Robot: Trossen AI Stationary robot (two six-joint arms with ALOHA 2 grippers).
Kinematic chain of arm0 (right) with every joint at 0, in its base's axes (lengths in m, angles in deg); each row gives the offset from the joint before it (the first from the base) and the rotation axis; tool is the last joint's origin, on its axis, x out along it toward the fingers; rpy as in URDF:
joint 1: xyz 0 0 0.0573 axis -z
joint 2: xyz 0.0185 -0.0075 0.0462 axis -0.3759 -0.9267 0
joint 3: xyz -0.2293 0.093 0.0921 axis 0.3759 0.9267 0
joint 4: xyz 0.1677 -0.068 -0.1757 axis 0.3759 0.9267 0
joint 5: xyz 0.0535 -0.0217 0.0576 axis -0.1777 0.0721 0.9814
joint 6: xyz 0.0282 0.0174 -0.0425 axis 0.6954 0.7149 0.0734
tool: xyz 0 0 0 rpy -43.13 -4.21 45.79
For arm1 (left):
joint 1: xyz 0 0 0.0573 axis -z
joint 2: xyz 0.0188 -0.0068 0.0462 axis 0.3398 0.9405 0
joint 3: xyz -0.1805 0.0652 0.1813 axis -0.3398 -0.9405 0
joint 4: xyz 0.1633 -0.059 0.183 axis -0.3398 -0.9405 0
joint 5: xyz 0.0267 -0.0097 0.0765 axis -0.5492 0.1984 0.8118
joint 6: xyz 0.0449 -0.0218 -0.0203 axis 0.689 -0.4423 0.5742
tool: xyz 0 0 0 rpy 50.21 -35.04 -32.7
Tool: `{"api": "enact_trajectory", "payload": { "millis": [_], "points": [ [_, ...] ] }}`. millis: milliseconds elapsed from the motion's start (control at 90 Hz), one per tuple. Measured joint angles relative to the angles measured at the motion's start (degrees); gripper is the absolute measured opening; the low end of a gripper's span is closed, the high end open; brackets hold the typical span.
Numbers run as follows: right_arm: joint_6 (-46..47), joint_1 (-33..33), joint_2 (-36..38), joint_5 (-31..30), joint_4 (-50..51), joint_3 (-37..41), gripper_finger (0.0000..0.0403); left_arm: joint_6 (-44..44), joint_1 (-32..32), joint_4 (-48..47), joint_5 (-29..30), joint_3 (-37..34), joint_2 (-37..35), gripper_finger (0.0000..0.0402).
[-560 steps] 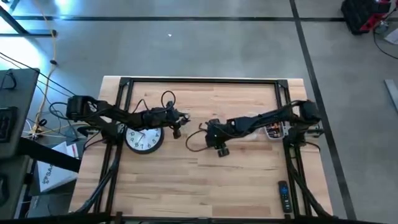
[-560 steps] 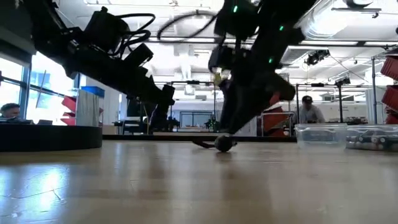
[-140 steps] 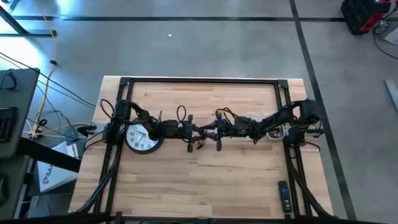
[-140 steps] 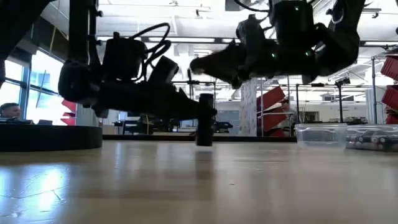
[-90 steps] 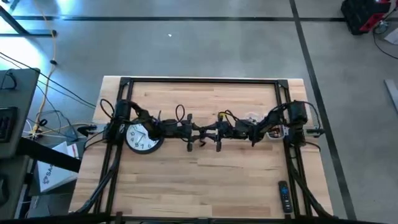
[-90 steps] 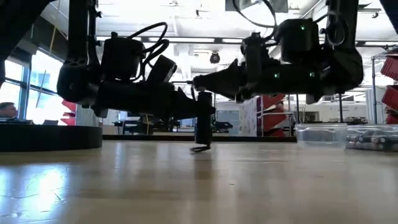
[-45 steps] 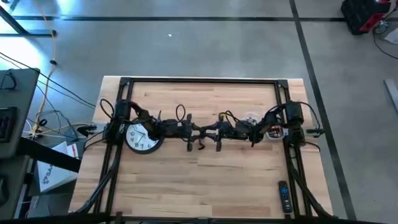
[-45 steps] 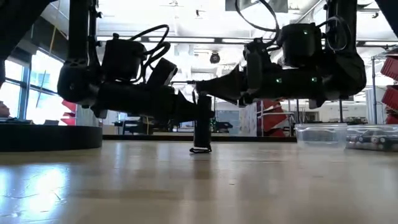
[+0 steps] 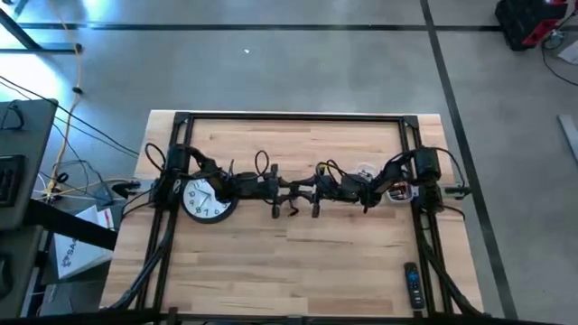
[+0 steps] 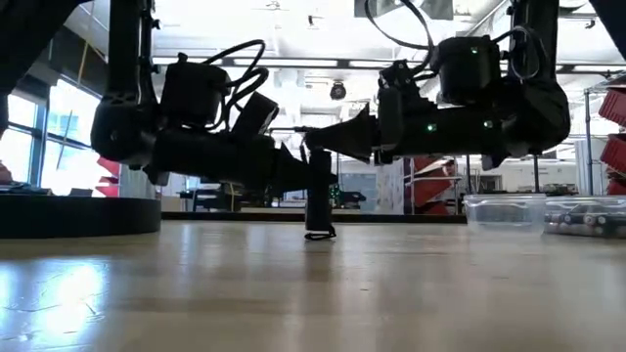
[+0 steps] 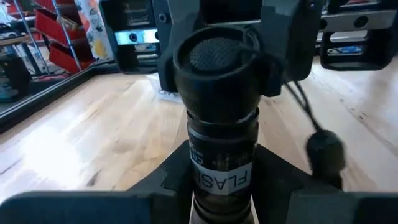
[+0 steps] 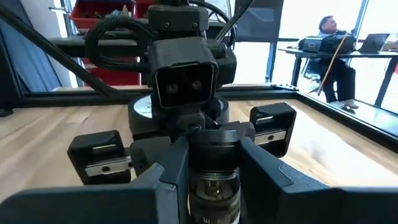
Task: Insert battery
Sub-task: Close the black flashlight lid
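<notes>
A: High view — both arms reach toward the table's middle and meet. Left gripper (image 9: 282, 196) and right gripper (image 9: 307, 193) sit nearly nose to nose, just right of the wall clock (image 9: 208, 200). A remote (image 9: 412, 283) lies near the table's (image 9: 298, 262) front right corner, well apart. The flashlight is too small to make out from up here.

B: Low view — the flashlight (image 10: 319, 196) stands upright, dark, its lower end about at the wood. The left gripper (image 10: 311, 181) comes in level from the left and clamps the body; the right gripper (image 10: 318, 140) meets the top end. Clear plastic bins (image 10: 541, 212) sit far right.

A: Left wrist view — left fingers (image 11: 171, 171) closed narrow on the flashlight (image 11: 221, 134), one each side of the labelled barrel. Ribbed cap on top; a cord with a dark toggle (image 11: 324, 151) hangs off it.

B: Right wrist view — right fingers (image 12: 169, 169) flank the flashlight's (image 12: 214, 165) tail cap, closed against it. Left arm's wrist camera faces back. A person (image 12: 336, 50) sits at a desk beyond. Battery itself — cannot tell where it is.
</notes>
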Motion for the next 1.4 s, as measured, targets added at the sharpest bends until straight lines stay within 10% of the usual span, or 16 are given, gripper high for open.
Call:
{"api": "enact_trajectory", "payload": {
  "millis": [1400],
  "points": [
    [-1.3,-3.1,9.0,-6.3,20.4,0.0,0.0161,-0.1,-0.4,-1.0,0.3,0.2,0.0,0.0095]
  ]
}}
